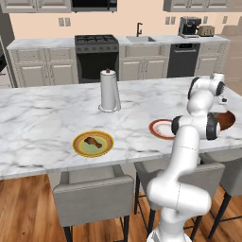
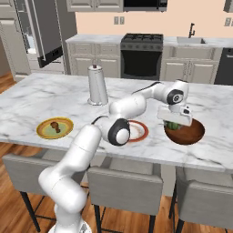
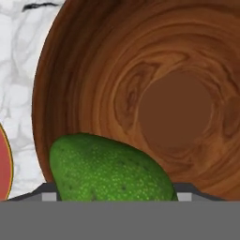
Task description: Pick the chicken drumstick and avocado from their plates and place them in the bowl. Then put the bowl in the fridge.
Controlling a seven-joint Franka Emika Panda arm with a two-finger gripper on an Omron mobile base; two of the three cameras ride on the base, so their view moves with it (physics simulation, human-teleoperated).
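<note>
Gripper (image 2: pixel 174 124) over bowl (image 2: pixel 193 133), jaws wide on avocado (image 3: pixel 110 171) — fruit above bowl's 7 o'clock wall. Avocado: light, firm, rounded, likely slippery; grip across middle. Drumstick (image 1: pixel 92 141) on yellow plate (image 1: pixel 78 150), far left.

Even, bright rendered light, no clear source. Soft faint shadows under the paper towel holder (image 1: pixel 109 90) and plates. No glare or blur; base views sharp, hand view close-up slightly pixelated.

Peach wall (image 1: pixel 142 16) — beige cabinets (image 1: pixel 45 71), black oven (image 1: pixel 97 59), wood floor (image 1: pixel 23 212).
</note>
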